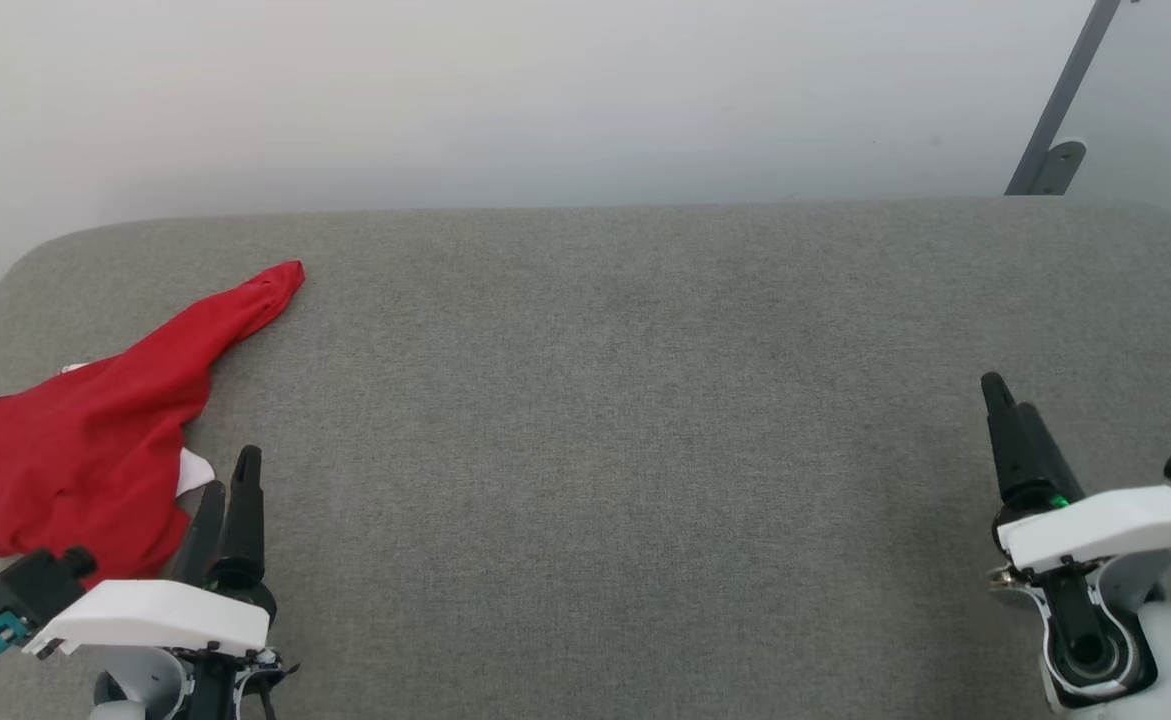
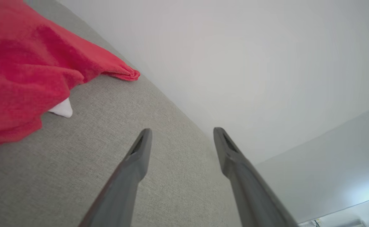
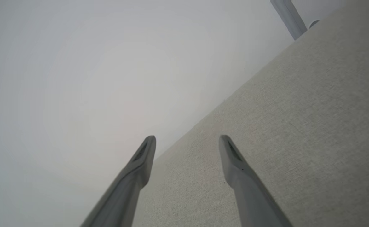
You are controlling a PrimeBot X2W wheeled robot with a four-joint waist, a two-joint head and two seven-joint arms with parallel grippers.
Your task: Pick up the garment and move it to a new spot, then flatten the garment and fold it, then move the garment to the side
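The garment (image 1: pixel 95 430) lies crumpled at the left end of the grey fabric surface (image 1: pixel 605 400), bright red with a bit of white showing at its edges. In the left wrist view the garment (image 2: pixel 23 72) fills the upper left, a white corner peeking from under it. My left gripper (image 1: pixel 230 480) hovers just right of the garment's near edge, open and empty; the left gripper (image 2: pixel 181 134) has its fingers spread apart. My right gripper (image 1: pixel 995 395) is far off at the lower right, and the right gripper (image 3: pixel 187 142) stands open with nothing between its fingers.
A pale wall (image 1: pixel 545 90) runs behind the padded surface. A grey metal bar with a bracket (image 1: pixel 1055 130) leans at the back right. The surface's left corner (image 1: pixel 5 290) is rounded, with floor beyond it.
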